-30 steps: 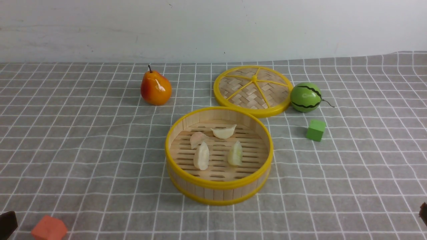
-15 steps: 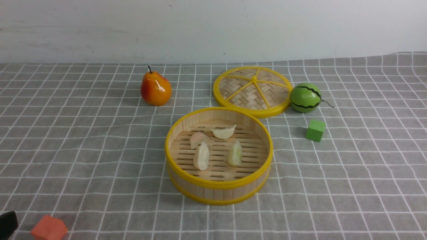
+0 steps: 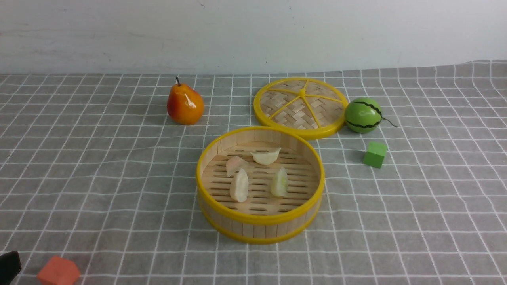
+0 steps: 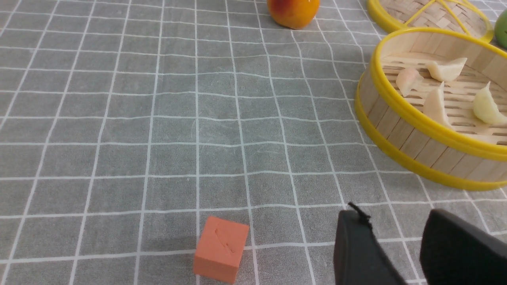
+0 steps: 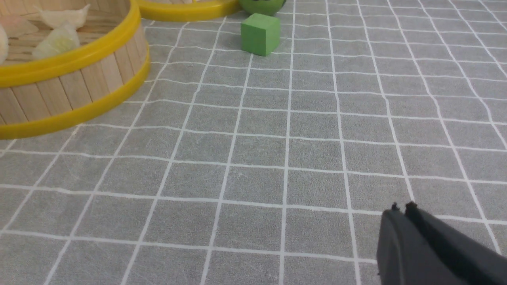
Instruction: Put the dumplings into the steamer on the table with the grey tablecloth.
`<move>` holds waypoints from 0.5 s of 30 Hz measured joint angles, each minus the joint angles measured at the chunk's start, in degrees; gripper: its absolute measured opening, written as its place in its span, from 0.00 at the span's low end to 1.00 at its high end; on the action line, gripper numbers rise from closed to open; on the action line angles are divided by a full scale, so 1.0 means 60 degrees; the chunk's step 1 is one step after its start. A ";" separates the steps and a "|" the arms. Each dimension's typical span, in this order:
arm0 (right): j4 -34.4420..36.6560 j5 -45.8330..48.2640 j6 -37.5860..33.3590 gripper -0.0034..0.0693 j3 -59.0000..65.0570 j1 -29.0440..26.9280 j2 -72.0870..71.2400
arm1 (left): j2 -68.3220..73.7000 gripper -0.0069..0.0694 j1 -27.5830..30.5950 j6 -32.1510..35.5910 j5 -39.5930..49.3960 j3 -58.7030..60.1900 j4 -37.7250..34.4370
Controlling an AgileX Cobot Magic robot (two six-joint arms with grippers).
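The steamer point(image 3: 257, 219) stands at the middle of the grey tablecloth point(image 3: 99, 178) that covers the table. Several pale dumplings lie on its slatted floor, among them one point(image 3: 239, 185), another point(image 3: 279, 183) and a third point(image 3: 265, 156). My left gripper point(image 4: 394, 215) is open and empty, high over the cloth, well to the near left of the steamer point(image 4: 400, 134). Only its dark tip point(image 3: 10, 266) shows in the front view. My right gripper point(image 5: 402, 209) is shut and empty, near right of the steamer point(image 5: 59, 93), and out of the front view.
An orange block point(image 3: 58, 271) lies beside the left gripper point(image 4: 221, 248). A pear point(image 3: 185, 103) stands at the back left. The woven lid point(image 3: 301, 107), a green melon ball point(image 3: 363, 114) and a green cube point(image 3: 375, 154) are behind and to the right of the steamer.
The right gripper's tip, seen at the right edge of the front view one second ago, has gone out of view. The dumplings and steamer have not moved.
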 joint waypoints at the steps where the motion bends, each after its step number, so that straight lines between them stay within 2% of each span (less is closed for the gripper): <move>1: 0.0000 0.0000 0.0000 0.04 0.0000 0.0000 0.0000 | 0.0000 0.40 0.0000 0.0000 -0.0009 0.0000 0.0000; 15: -0.0028 0.0008 0.0000 0.06 0.0000 0.0000 0.0000 | -0.0055 0.40 0.0000 0.0000 -0.0089 0.0111 0.0010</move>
